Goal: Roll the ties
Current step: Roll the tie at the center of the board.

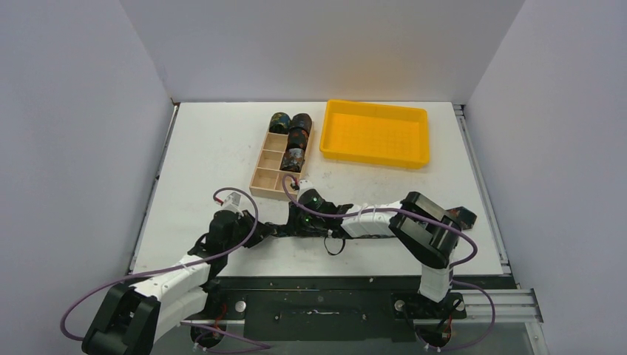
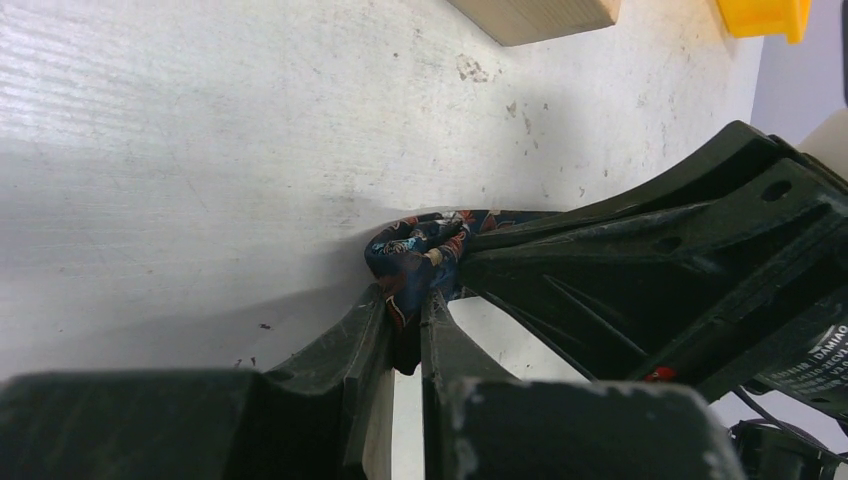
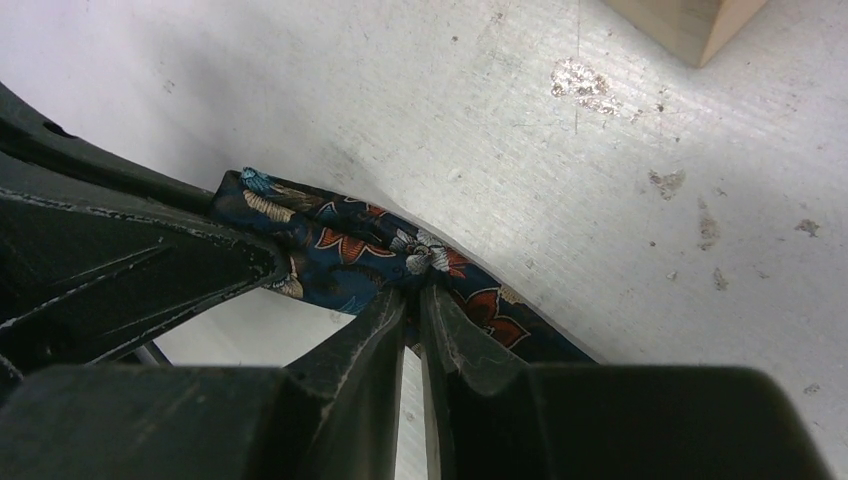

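Four rolled ties [image 1: 299, 129], as far as I can count, sit in the far compartments of the wooden box [image 1: 266, 180], so part of the job looks done, though the near compartments hold nothing. One unrolled tie [image 3: 340, 240] lies along the near edge of the tabletop [image 1: 207, 148]. The left pincer [image 2: 408, 300] is clamped tight on its bunched end and the right pincer [image 3: 412, 300] is pinched shut on the fabric just beside it, so rolling this one looks barely begun
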